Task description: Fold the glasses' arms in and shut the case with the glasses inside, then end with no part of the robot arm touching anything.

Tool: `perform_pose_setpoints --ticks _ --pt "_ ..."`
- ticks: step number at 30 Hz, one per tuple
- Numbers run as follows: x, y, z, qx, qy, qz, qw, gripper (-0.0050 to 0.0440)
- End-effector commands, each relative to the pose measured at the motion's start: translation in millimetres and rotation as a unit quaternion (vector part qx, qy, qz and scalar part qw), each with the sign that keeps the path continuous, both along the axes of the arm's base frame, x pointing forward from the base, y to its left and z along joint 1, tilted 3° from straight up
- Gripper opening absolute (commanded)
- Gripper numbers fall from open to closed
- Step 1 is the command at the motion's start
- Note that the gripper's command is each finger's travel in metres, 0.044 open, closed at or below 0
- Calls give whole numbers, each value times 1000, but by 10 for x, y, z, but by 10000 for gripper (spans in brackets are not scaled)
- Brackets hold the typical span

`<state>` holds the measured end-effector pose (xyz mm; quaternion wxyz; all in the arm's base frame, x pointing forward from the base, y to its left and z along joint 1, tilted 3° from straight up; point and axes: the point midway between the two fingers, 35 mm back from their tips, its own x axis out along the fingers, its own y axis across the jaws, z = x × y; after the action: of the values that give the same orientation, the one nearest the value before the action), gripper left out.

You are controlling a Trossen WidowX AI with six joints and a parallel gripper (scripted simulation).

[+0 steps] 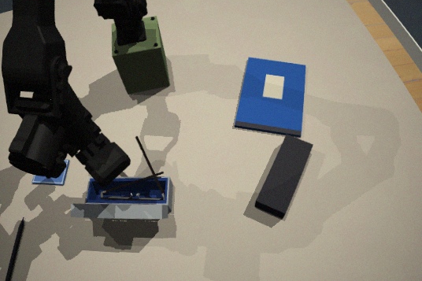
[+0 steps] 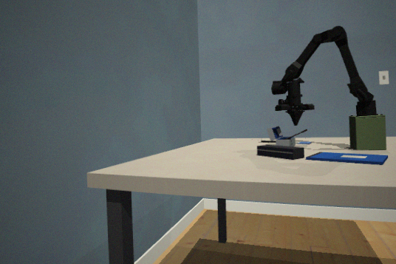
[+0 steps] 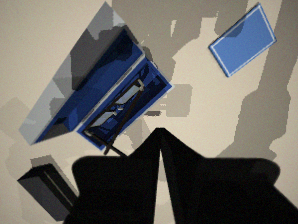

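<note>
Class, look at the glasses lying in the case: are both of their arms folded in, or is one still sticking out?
One sticks out. The glasses lie in the open case, but one arm rises past its rim.

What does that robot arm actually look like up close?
The arm is matte black throughout, built of chunky rounded segments, on a green block. A small pale rectangular mark shows on one link. The gripper has two black fingers tapering to a point. No cables are visible.

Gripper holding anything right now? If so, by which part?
Nothing. The black parallel-jaw gripper is shut with nothing between its fingers, hovering above the open blue-lined glasses case; one arm of the thin black-framed glasses sticks up.
</note>
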<state>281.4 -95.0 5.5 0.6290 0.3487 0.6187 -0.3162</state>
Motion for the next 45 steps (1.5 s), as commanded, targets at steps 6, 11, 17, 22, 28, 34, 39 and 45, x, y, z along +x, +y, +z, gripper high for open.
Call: perform_pose_setpoints --ticks 6,11,17,22,28,34,39,45 --pt "81 186 12 -8 -5 168 986 0" --pt "103 247 16 -10 -7 219 976 0" --pt "141 370 24 -13 -10 320 947 0" --pt "170 474 30 -16 -13 401 916 0" --pt "190 558 35 -19 -15 463 886 0" --pt "216 685 43 -22 -18 553 833 0" --pt "233 793 49 -24 -21 623 782 0" --pt "244 879 54 -26 -23 676 736 0"
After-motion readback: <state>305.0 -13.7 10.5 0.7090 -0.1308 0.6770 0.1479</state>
